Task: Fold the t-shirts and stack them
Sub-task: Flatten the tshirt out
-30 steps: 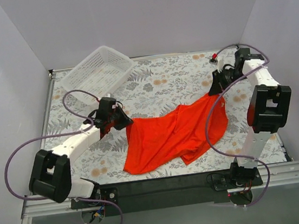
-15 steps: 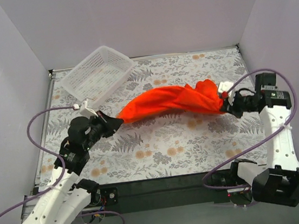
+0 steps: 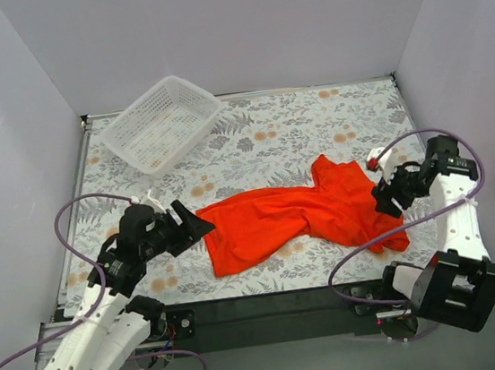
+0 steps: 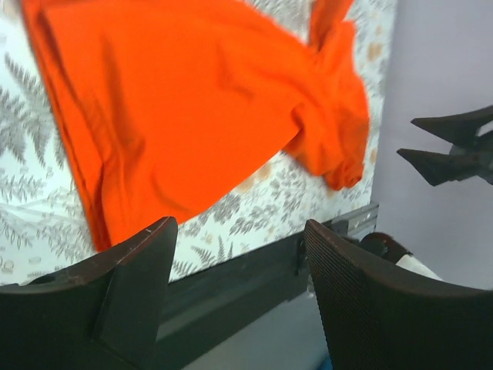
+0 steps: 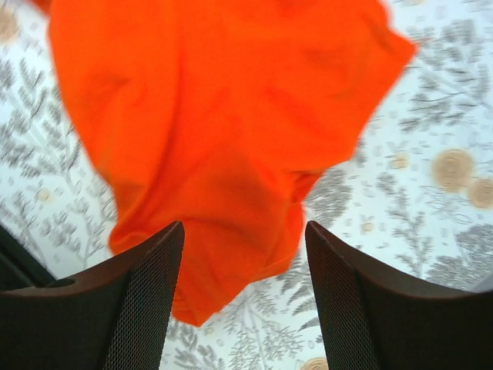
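Note:
The orange-red t-shirt (image 3: 292,216) lies loosely spread and wrinkled on the floral table, stretched left to right toward the near edge. My left gripper (image 3: 202,227) hovers at the shirt's left end, open, with nothing between its fingers. In the left wrist view the t-shirt (image 4: 192,116) fills the top and the left gripper (image 4: 239,250) frames the table's front rail. My right gripper (image 3: 382,198) is at the shirt's right end, also open. From the right wrist, the t-shirt (image 5: 223,131) lies below the spread right gripper (image 5: 245,254), apart from it.
A white lattice basket (image 3: 163,123) stands at the back left of the table. The black front rail (image 3: 271,304) runs along the near edge. Grey walls close in both sides. The right arm's fingers (image 4: 447,154) show at the right of the left wrist view.
Both grippers had the shirt pinched and stretched in the air between them. Now they have opened, the shirt has dropped onto the table, and both arms sit nearer.

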Available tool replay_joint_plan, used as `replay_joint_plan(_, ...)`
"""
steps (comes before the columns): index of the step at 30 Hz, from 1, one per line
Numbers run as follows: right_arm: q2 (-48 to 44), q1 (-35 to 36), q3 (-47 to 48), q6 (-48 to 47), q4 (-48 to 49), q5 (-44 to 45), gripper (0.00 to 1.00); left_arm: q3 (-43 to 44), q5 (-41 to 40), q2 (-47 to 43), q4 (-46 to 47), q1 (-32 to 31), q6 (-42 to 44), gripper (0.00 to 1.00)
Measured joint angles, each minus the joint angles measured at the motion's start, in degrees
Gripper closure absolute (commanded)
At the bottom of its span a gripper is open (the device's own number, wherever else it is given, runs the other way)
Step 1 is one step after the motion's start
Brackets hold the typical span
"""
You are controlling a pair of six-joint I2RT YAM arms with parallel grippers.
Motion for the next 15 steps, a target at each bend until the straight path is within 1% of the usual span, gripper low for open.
replay_joint_plan(2, 3.9, -1.5, 4.5, 3.2, 1.9, -1.8, 0.4, 2.9, -1.6, -0.7, 0.6, 0.0, 1.8, 0.37)
replay_joint_plan(4, 7.3, -2.4, 6.7, 5.8, 3.1, -3.1, 0.4, 4.0, -2.6, 0.3, 1.9, 0.0, 4.1, 0.37)
replay_joint_plan(10, 17.5, -3.9, 7.0, 10.5, 4.0, -2.7, 0.41, 2.7, -3.9, 10.1, 6.7, 0.0, 11.3, 0.37)
replay_joint_plan(15, 22.2, -4.5, 7.0, 12.0, 4.0, -2.3, 0.42, 0.0, -4.0, 14.4, 12.0, 0.0, 15.6, 0.37)
